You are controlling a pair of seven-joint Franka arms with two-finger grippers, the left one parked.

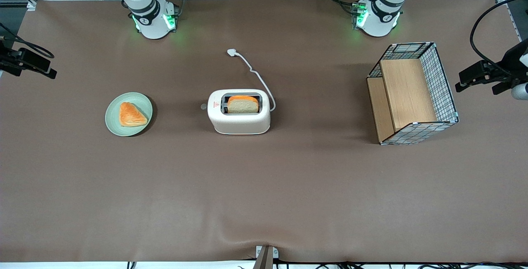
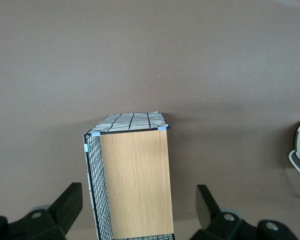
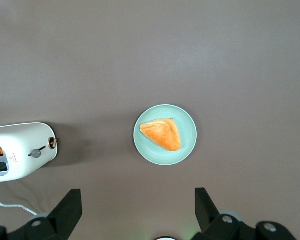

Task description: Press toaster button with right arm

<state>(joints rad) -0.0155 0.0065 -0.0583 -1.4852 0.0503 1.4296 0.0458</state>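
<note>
Toaster (image 1: 239,117) is seen mid-worktop (image 1: 264,186) with a bread slice (image 1: 243,104) in its slot; toaster button (image 3: 53,143) is on the end wall facing the pastry plate (image 3: 188,145). Hand (image 3: 137,210) is held high above the plate, fingers spread, nothing grasped.

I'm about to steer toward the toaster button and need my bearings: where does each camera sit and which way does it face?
Front view: high above the table, facing both arm bases, over toaster, plate and wire basket.
Right wrist view: on the working arm, looking down at the plate, the toaster's end and toaster button; the gripper shows, open.
Left wrist view: above the basket; parked fingers show.
Front and right wrist views share toaster and plate.
</note>
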